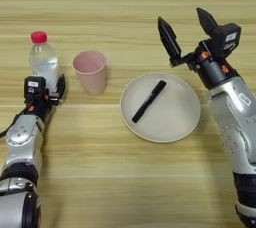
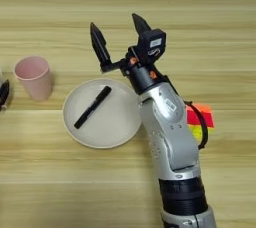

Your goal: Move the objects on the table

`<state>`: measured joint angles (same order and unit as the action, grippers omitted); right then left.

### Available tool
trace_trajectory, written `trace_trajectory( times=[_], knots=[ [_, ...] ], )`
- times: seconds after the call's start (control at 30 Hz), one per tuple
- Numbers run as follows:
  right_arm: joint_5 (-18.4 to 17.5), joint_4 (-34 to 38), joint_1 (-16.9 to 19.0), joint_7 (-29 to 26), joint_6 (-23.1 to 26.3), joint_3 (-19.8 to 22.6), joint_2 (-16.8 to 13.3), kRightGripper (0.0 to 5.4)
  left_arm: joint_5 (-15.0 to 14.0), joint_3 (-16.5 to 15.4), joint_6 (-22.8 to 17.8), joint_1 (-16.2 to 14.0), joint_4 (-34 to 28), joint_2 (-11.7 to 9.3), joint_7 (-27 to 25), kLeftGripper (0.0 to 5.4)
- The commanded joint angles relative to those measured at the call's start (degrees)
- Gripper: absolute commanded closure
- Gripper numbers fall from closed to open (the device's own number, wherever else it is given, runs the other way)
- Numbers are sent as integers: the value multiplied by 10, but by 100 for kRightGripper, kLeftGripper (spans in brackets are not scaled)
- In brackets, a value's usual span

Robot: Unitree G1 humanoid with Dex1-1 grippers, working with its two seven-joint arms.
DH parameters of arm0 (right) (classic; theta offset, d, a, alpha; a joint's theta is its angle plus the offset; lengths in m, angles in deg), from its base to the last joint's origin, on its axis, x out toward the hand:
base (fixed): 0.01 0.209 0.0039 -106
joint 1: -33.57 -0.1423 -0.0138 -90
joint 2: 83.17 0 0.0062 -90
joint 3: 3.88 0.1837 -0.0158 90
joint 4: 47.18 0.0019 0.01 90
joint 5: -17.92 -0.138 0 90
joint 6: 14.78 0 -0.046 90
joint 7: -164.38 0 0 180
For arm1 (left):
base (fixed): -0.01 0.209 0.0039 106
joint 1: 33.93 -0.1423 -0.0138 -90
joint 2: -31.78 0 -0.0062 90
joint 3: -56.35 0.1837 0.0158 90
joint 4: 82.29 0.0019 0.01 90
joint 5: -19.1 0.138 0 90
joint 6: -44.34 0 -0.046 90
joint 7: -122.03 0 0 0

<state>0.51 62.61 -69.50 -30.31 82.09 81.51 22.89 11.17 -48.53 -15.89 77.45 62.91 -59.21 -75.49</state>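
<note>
Right claw (image 1: 187, 29), fingers spread and empty, upper right; pen (image 1: 149, 101) lies diagonally lower left of it on plate (image 1: 175, 122).

Right gripper (image 2: 119, 27) is hovering in the upper centre of the frame with its two black fingers (image 2: 99, 42) spread wide, above the far rim of the plate (image 2: 120, 127). Pen (image 2: 93, 107) is lying diagonally on the plate, left of centre. Pink cup (image 2: 34, 77) is standing upright at the left edge, just beside the plate, not touching it. Right arm is running from bottom right up to the gripper. A red-orange-yellow block (image 2: 200, 122) is peeking out behind the arm at right. A black fingertip (image 2: 4, 93) is sitting at the far left edge. Table (image 2: 60, 187) is filling the background.
</note>
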Motion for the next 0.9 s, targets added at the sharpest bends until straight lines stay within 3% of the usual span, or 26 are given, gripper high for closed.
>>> trace_trajectory(
  times=[0.03, 0.47, 0.9],
  knots=[
    [-4, -4, -11, -3, -6, 3, 0, 0, 2, -2, 1, 9, 10, -11, 11, 154],
    [-3, -2, -13, -1, -5, 1, 1, 0, 1, -3, 5, 14, 18, -15, 20, 8],
    [-6, -2, -13, -5, -2, 4, -3, 0, 7, 7, 6, -6, -31, -7, 28, 3]
  ],
)
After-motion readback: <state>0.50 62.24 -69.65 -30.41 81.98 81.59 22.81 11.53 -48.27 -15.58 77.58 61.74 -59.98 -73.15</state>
